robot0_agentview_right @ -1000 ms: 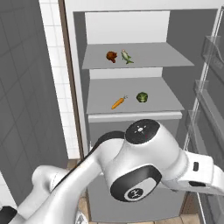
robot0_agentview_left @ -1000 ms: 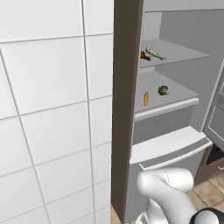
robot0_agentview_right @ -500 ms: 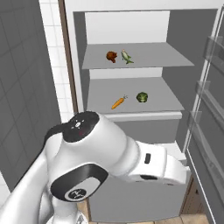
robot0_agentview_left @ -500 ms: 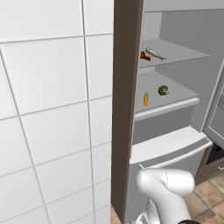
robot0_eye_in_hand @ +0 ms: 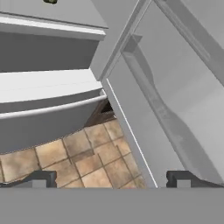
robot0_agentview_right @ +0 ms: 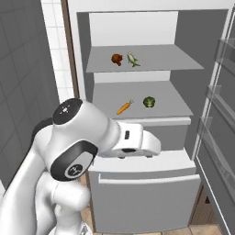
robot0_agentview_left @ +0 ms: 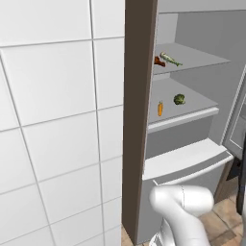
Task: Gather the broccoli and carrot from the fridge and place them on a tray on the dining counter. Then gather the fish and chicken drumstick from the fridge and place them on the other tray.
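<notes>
Claw (robot0_eye_in_hand: 111,178) open and empty, high in front of the fridge; should move well above drawer to the broccoli (robot0_agentview_right: 148,102) beside the carrot (robot0_agentview_right: 123,108), approaching level.

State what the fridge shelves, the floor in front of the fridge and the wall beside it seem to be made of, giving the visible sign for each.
Fridge shelves: probably plastic or coated metal, smooth, matte, uniform grey.
Floor: seemingly stone or ceramic tile, mottled brown squares split by darker joints.
Wall: likely glazed ceramic tile, large plain white squares with thin grey grout lines.
</notes>
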